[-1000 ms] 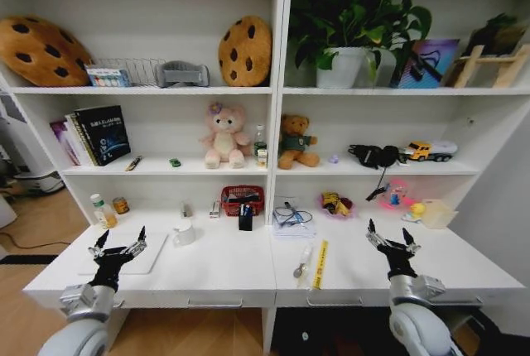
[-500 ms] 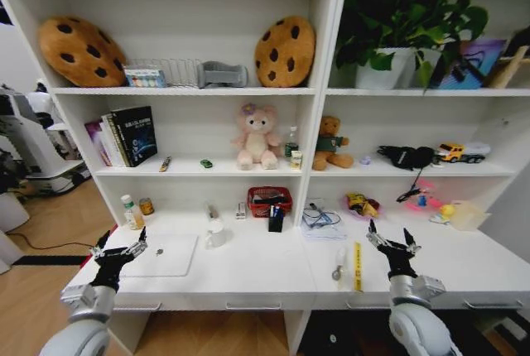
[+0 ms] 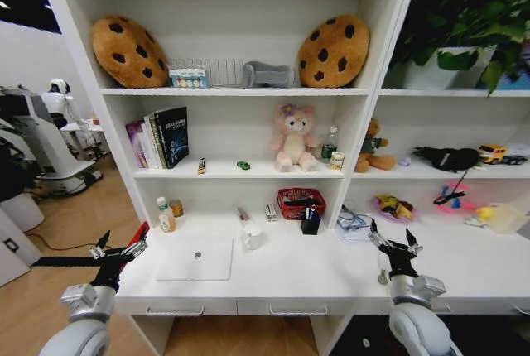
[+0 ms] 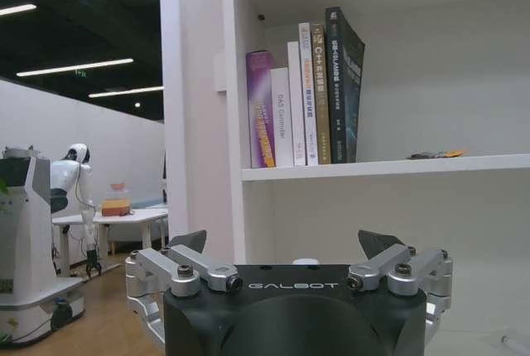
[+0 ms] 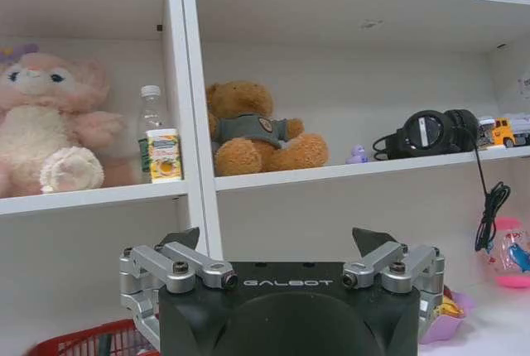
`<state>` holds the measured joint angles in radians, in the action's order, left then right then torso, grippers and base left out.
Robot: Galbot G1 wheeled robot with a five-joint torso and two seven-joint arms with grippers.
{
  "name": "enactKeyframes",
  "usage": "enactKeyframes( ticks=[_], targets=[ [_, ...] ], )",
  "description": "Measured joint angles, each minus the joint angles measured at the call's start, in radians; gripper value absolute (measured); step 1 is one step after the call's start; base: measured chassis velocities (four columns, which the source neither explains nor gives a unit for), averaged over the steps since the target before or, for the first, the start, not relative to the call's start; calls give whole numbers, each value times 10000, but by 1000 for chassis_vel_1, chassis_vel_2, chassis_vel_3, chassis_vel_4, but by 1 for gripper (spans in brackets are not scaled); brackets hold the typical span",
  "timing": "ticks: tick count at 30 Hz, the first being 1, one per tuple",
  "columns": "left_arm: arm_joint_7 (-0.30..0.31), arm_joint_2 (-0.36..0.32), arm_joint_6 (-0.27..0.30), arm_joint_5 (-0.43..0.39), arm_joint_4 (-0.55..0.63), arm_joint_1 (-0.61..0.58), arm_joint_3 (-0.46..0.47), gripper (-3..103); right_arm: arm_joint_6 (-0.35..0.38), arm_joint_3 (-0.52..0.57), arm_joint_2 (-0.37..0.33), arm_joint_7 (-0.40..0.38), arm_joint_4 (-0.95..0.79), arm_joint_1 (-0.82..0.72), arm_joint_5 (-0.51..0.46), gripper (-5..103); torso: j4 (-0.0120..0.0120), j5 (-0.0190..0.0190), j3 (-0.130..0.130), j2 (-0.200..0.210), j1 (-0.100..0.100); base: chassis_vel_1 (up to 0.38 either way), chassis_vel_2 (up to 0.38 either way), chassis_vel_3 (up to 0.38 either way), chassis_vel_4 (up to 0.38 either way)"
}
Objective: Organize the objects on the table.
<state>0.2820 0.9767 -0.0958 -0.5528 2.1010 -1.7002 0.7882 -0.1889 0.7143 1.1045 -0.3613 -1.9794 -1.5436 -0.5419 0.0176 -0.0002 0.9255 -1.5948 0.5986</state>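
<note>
Left end effector (image 3: 118,247): held released, fingers spread, off the desk's left end at about 8 o'clock in the head view; nothing is gripped. In the left wrist view (image 4: 284,244) it is pointed toward the books (image 4: 306,91) on the shelf.
Right end effector (image 3: 392,238): held released, fingers spread, above the desk's front at about 4 o'clock; nothing is gripped. In the right wrist view (image 5: 281,240) it is faced toward the brown bear (image 5: 252,128) and the headphones (image 5: 426,132).
Desk (image 3: 306,277): a white top is seen under the shelving, with drawer handles along the front.
Silver laptop (image 3: 196,259): laid shut and flat on the desk, at 7 o'clock from the white mug.
White mug (image 3: 252,236): stood upright on the desk, just beside the laptop's far right corner.
Green-labelled can (image 3: 165,215): a bottle with a green label is stood at the desk's back left, beside a small jar (image 3: 175,208).
Green toy car (image 3: 243,165): placed on the middle shelf, at 9 o'clock from the pink bear (image 3: 295,138).
Red basket (image 3: 301,202): set at the desk's back, at 2 o'clock from the mug.
</note>
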Motion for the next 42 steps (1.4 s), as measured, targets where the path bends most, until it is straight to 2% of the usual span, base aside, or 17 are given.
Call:
enactKeyframes(
  ticks=[8,15,26,35,39,40,42],
  targets=[
    [-7,3,2,0,25,-11,0,100,-18,-1,17,-18,-59,-23,0,100,-6,-1,1,1,1,179,206,-179,-210],
    [-10,21,2,3,27,-22,9,100,-352,-2,146,-103,-83,-104,71,100,-3,2,0,0,0,129,142,-118,-159],
    [-33,40,2,3,-12,9,2,100,-584,-3,174,-216,-78,-40,57,100,0,4,0,0,2,-5,-54,5,43],
    [-36,34,1,-9,-62,97,-19,100,-598,-6,161,-267,-22,-18,61,100,0,4,0,0,1,143,-117,-152,135],
    [-35,33,1,-18,-79,98,-21,100,-599,-7,142,-287,-6,8,63,100,-9,-4,-6,-10,-14,218,-221,-214,193],
    [-36,28,1,-19,-79,104,-19,100,-600,-5,131,-296,-1,22,64,100,9,-3,-6,-10,-12,342,-249,-223,184],
    [-57,18,0,-24,-78,114,-22,100,-599,-5,118,-309,11,36,59,100,19,11,7,6,16,342,-306,-329,256]
  ],
)
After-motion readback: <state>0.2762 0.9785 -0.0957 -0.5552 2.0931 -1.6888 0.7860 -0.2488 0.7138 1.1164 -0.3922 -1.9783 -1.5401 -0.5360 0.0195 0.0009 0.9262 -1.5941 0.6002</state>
